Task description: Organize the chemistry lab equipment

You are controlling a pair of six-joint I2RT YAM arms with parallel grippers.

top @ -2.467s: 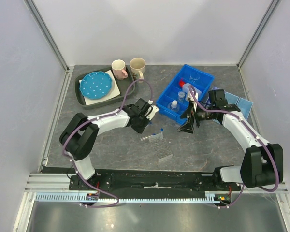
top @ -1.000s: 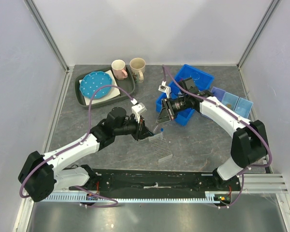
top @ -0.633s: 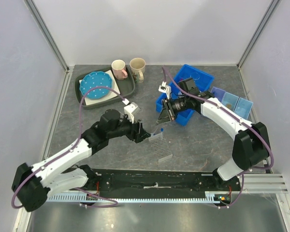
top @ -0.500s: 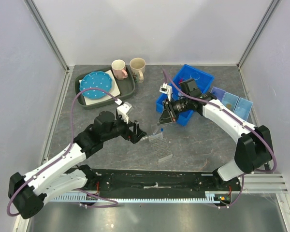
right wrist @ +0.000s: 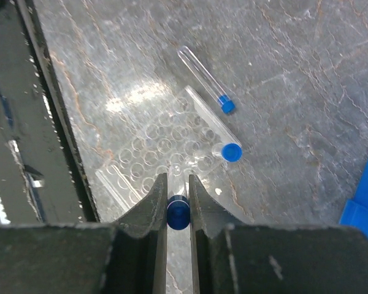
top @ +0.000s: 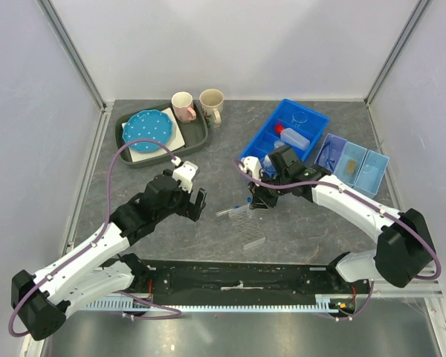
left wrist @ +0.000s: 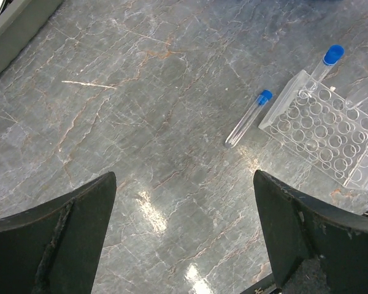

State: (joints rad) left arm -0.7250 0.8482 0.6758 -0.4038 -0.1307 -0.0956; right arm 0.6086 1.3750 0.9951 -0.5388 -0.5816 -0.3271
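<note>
The held tube (right wrist: 178,213) is pinched between the two fingers of the right gripper (right wrist: 176,184), which are shut tight on it. We look straight down on its blue cap, so the tube stands up and down, cap on top. It hangs at the far edge of the rack (right wrist: 165,147). Its bottom end is hidden under the cap, so I cannot tell if it is in a hole yet.

The job in hand looks like putting the tubes into the rack. I think the next move is to bring this tube straight down into a hole. It should stay upright, and the fingers should open only when it sits in the hole.

A leaning tube (right wrist: 218,138) is in the rack, at its edge, tipped over to one side with its cap up.

A loose tube (left wrist: 248,117) lies flat on the desk (top: 320,230) just beside the rack. Its cap end points toward the rack corner and its round end points away. It probably goes in next.

The left gripper (left wrist: 184,177) hovers over the bare desk near the loose tube. Its fingers are spread wide apart and it holds nothing.
</note>
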